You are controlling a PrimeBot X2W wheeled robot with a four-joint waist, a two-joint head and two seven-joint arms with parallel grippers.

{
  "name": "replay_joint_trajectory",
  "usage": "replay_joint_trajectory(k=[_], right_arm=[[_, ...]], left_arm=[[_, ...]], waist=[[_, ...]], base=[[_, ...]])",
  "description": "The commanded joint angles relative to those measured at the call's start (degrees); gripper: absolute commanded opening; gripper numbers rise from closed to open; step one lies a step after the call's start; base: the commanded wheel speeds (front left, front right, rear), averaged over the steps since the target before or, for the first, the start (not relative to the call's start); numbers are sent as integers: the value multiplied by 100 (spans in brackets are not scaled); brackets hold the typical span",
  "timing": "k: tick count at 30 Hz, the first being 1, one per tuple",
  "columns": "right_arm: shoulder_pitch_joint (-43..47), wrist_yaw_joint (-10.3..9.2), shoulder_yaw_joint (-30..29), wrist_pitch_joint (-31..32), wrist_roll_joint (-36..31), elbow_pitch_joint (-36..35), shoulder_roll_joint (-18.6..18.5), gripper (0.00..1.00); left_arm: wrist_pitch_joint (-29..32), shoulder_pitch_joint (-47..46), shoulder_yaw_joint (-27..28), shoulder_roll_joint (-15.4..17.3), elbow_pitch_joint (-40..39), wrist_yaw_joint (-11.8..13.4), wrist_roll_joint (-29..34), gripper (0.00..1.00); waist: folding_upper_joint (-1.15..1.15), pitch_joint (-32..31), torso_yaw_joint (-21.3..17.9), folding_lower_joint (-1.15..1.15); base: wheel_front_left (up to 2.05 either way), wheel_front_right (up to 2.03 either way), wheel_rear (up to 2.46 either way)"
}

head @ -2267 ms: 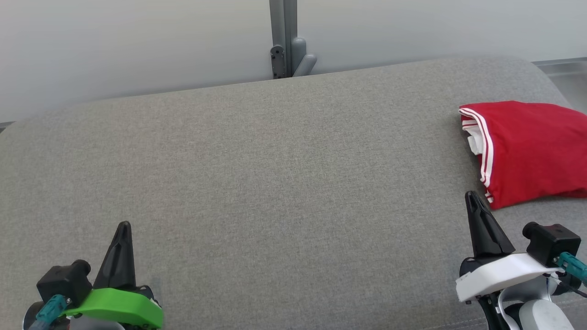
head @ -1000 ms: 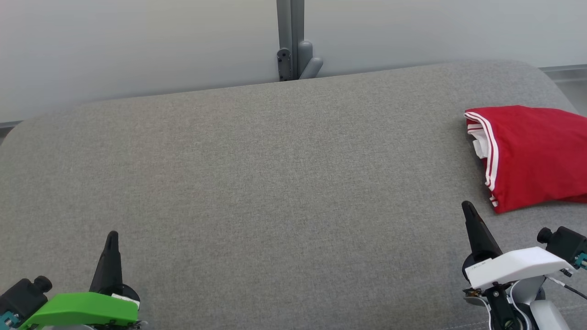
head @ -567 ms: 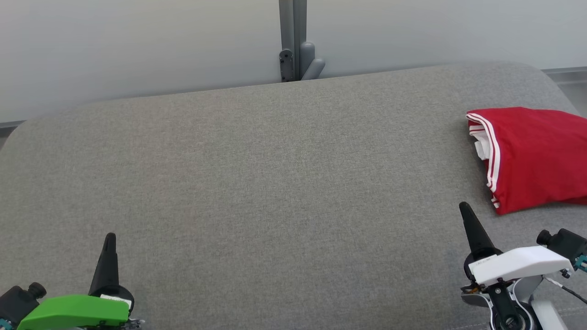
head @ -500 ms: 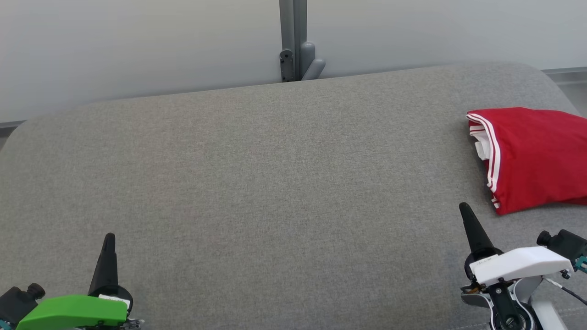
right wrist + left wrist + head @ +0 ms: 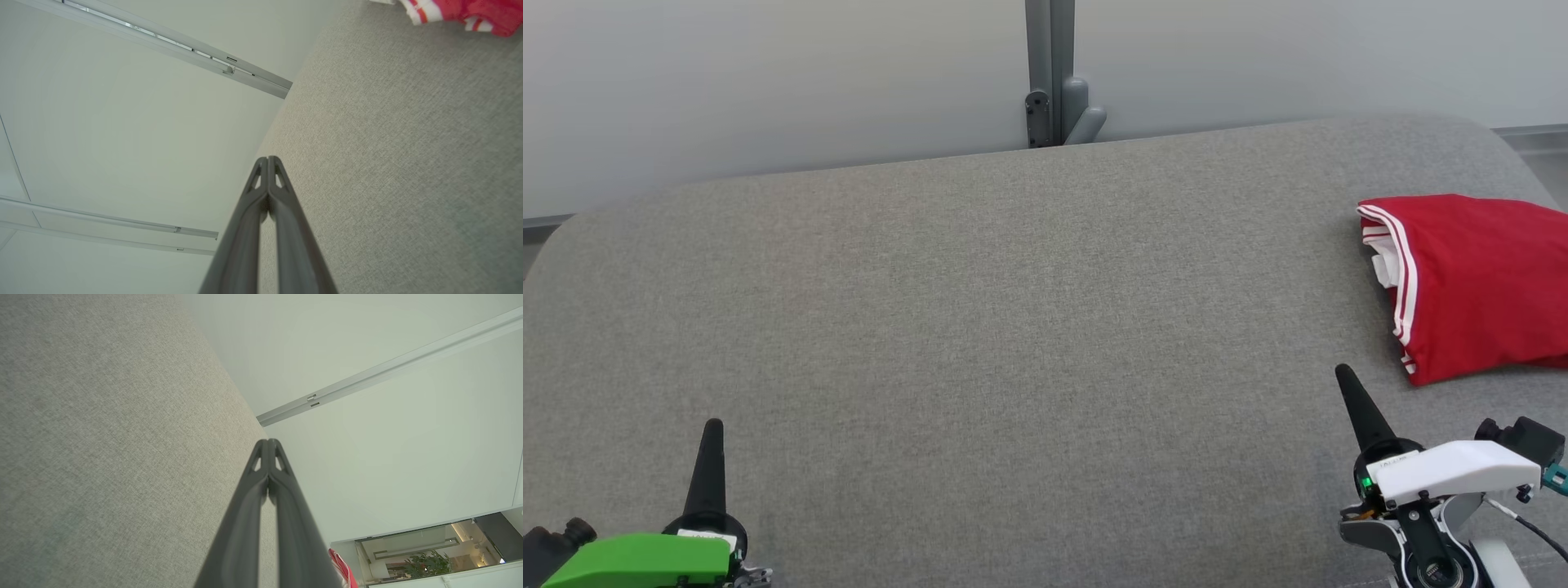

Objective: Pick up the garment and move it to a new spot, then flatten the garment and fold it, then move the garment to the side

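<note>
The right gripper has sunk a little lower than it was in the earlier pictures. The camera has turned a little too, so the whole scene sits a bit lower and more to the right.

Nearest the robot, the left gripper [image 5: 712,429] pokes up from a bright green plastic cover [image 5: 637,559] at the bottom left. Its two long dark fingers are pressed together into one point, and they hold nothing. The left wrist view shows them closed tight, tip to tip.

At the bottom right, the right gripper [image 5: 1342,376] pokes up from a white plastic cover [image 5: 1454,469]. Its fingers are pressed together too, with nothing between them. A tiny green light [image 5: 1366,486] glows just below them.

Both grippers hang over a big grey woven cloth surface [image 5: 1013,327] with round corners. The middle of it is bare.

Farther back on the right side lies the red folded garment with white stripes [image 5: 1478,286]. It rests flat on the grey cloth, and its right part runs off the edge of the head view. The striped edge faces left. The right gripper's tip is near the garment's front corner but does not touch it.

Behind the surface stands a grey metal post [image 5: 1049,73]. A plain pale wall [image 5: 768,82] is at the very back.
</note>
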Motion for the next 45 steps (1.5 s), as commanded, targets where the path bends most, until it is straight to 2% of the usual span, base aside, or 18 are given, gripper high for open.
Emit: replay_joint_trajectory(k=[1, 45], right_arm=[[-114, 4, -23, 32, 103, -13, -13, 0], [-198, 2, -136, 442, 2013, 293, 120, 0]], left_arm=[[12, 46, 52, 8, -36, -43, -127, 0], [369, 135, 533, -339, 26, -304, -1857, 0]], waist=[[0, -1, 2, 0], [0, -64, 115, 0]], base=[[0, 0, 0], [0, 0, 0]])
